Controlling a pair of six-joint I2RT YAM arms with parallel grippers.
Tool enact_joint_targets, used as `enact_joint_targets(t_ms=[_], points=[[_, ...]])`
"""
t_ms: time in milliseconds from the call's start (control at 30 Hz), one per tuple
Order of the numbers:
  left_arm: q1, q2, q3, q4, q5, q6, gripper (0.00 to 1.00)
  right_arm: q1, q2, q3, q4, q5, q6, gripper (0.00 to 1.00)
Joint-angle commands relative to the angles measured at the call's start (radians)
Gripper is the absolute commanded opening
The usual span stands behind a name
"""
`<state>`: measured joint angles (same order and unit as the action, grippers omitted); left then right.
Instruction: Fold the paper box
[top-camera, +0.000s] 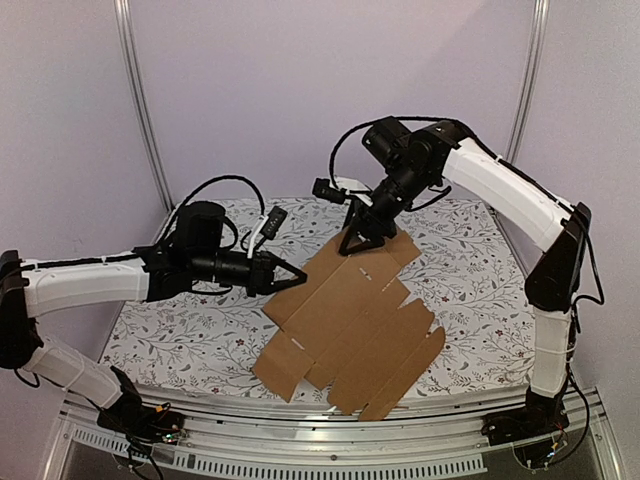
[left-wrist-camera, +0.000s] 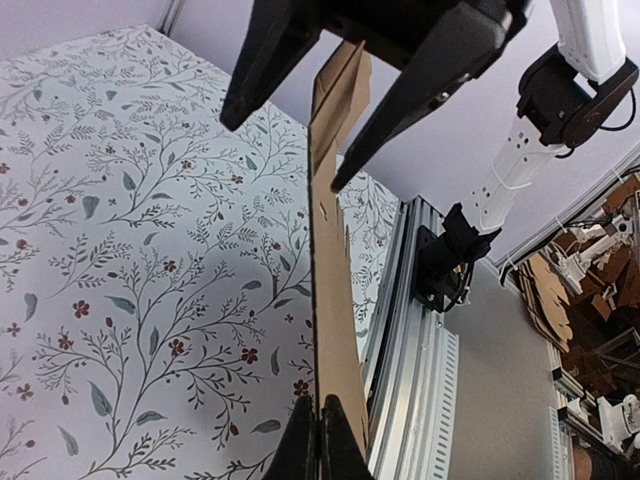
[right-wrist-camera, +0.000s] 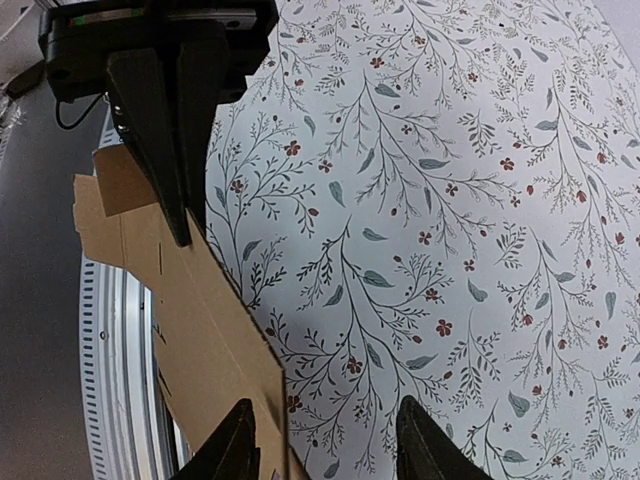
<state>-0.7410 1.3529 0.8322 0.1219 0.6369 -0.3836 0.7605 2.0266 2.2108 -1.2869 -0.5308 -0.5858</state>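
Note:
The paper box (top-camera: 350, 320) is a flat brown die-cut sheet with tabs and slots, held tilted over the table's middle. My left gripper (top-camera: 297, 275) is shut on its left edge. In the left wrist view the sheet (left-wrist-camera: 335, 300) runs edge-on away from the pinching gripper (left-wrist-camera: 320, 435). My right gripper (top-camera: 365, 243) is open at the sheet's far corner. In the right wrist view (right-wrist-camera: 328, 445) the sheet (right-wrist-camera: 190, 330) lies along the left finger (right-wrist-camera: 240, 445). The left gripper (right-wrist-camera: 182, 230) shows there, pinching the far edge.
The table carries a floral cloth (top-camera: 180, 330). A metal rail (top-camera: 330, 430) runs along the near edge. Frame posts (top-camera: 140, 100) stand at the back left and the back right (top-camera: 530, 70). Spare cardboard (left-wrist-camera: 600, 290) lies on the floor beyond the table.

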Motion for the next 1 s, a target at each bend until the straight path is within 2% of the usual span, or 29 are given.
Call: enact_joint_targets(t_ms=[0, 200, 400, 600, 967], points=[[-0.018, -0.04, -0.033, 0.027, 0.044, 0.039, 0.0, 0.007, 0.041, 0.004, -0.027, -0.033, 0.002, 0.45], [-0.021, -0.006, -0.004, -0.054, 0.02, 0.074, 0.0, 0.004, 0.023, 0.074, -0.054, -0.046, 0.018, 0.46], [-0.047, 0.01, 0.014, -0.11, -0.011, 0.116, 0.0, -0.051, -0.058, 0.086, 0.009, -0.064, 0.075, 0.47], [-0.062, 0.0, 0.018, -0.119, -0.019, 0.132, 0.0, -0.064, -0.045, 0.08, 0.04, 0.081, 0.103, 0.44], [-0.064, -0.007, 0.019, -0.145, -0.025, 0.138, 0.0, -0.064, -0.036, 0.075, 0.057, 0.151, 0.105, 0.44]])
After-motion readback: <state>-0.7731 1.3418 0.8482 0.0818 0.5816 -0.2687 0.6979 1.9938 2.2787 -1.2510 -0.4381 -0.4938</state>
